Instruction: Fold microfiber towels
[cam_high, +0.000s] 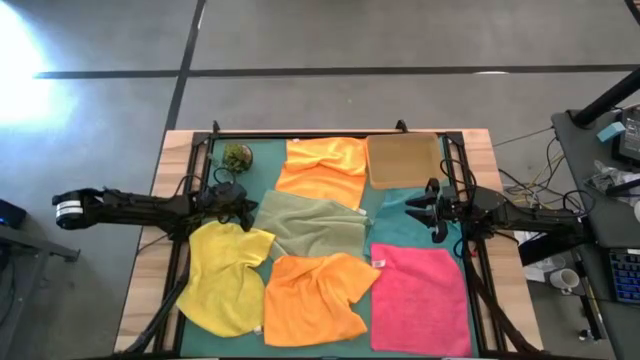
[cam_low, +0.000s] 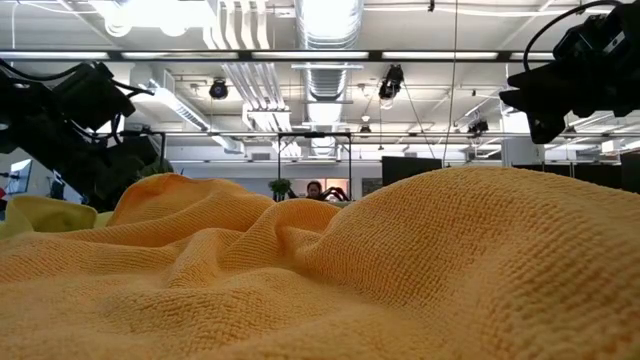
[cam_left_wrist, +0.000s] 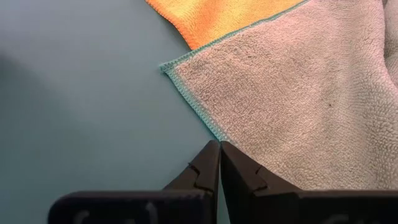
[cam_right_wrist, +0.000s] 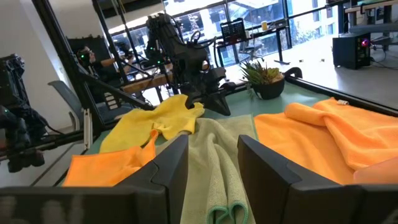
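arms: two, dark, slim, jointed
left arm (cam_high: 130, 205): pale ring band near its outer end
left tool (cam_left_wrist: 219, 163): black, angular fingers with stepped inner edges
right tool (cam_right_wrist: 213, 163): black, broad, flat fingers
cables: black, along arms

Teal towel (cam_high: 400, 212) partly hidden under right arm; pink towel (cam_high: 420, 300) cut by bottom edge

An olive green towel (cam_left_wrist: 311, 106) at the right of the left wrist view is showing a nubby, matt pile with a stitched teal edge. An orange towel (cam_low: 400, 280) filling the low view is looking like looped, fuzzy cloth. The teal mat (cam_left_wrist: 81, 93) is appearing smooth and matt. The left gripper (cam_left_wrist: 219, 163) fingers are looking like dull black plastic.
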